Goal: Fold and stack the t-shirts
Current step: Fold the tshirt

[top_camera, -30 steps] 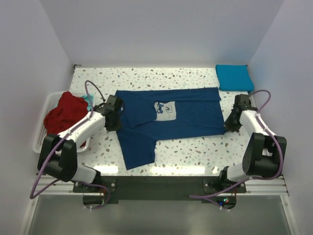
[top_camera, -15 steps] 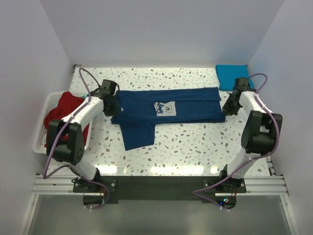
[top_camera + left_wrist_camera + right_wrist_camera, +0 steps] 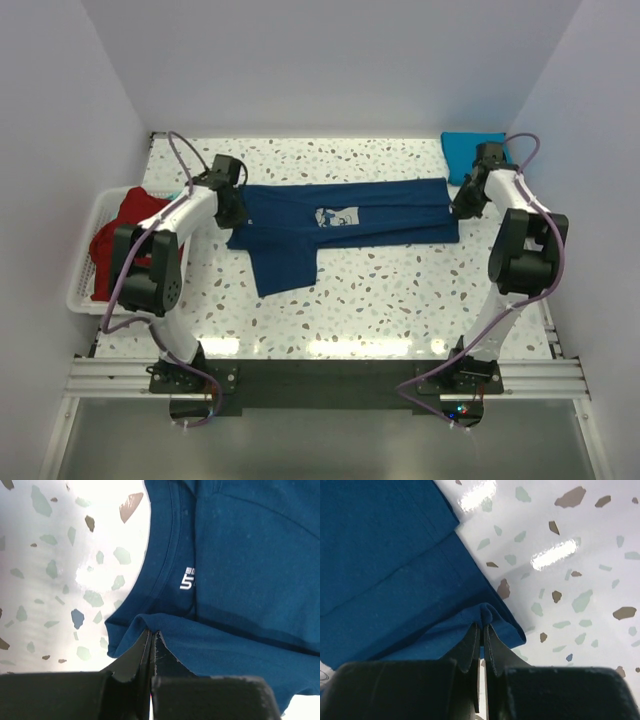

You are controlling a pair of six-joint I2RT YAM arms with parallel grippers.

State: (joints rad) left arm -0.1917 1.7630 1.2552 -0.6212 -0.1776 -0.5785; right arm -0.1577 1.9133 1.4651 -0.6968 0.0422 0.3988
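Well, the speckled worktop (image 3: 380,300) takes up most of the scene, and across its far half lies the navy t-shirt (image 3: 390,215), folded into a long band running left to right. One flap of it (image 3: 285,265) hangs out toward the near edge on the left side, and the pale print (image 3: 337,216) faces up near the middle. At the left edge sits a white slatted basket (image 3: 85,290) with a red t-shirt (image 3: 125,235) bunched inside. A turquoise t-shirt (image 3: 462,150), folded small, rests in the far right corner, partly behind the right arm.

The left end effector (image 3: 232,212) is pinched tight on a fold of navy cloth just beside the collar (image 3: 165,570). The right end effector (image 3: 458,208) is likewise clamped on a small pucker of cloth at the shirt's other end, by the hem edge (image 3: 490,615).
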